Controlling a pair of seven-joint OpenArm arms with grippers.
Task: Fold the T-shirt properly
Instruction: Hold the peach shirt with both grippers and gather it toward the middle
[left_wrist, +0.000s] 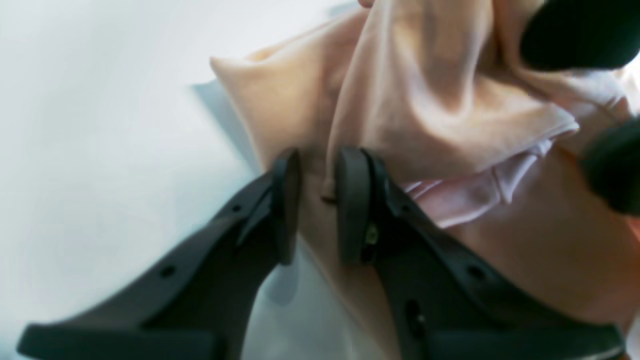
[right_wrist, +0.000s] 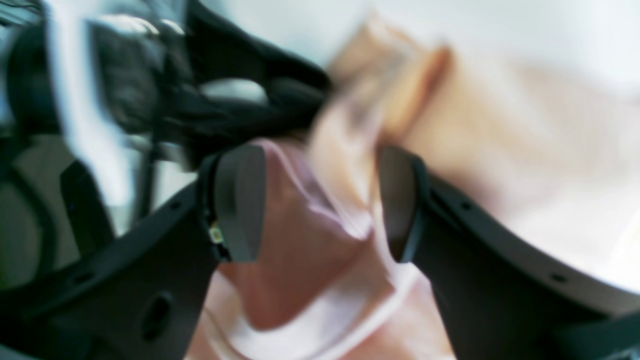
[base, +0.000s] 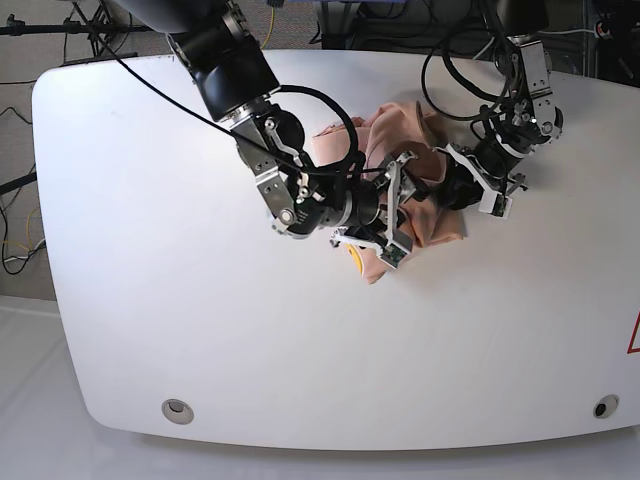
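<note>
Peach T-shirt (base: 425, 215) bunched mid-table; wrinkled; yellow print at its near edge.

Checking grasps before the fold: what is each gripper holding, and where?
Left gripper pinches a fold of the T-shirt; the right gripper stands open around bunched fabric.

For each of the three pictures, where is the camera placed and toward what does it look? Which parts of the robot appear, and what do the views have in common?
Left wrist: sits on the left arm, looking along the left gripper, shut on a T-shirt fold over the white table.
Right wrist: sits on the right arm, blurred, looking past the open right gripper at bunched fabric.
Base: sits high, looking down on the table; both arms show.
Shared: all views show the shirt; the base view shows both grippers.
</note>
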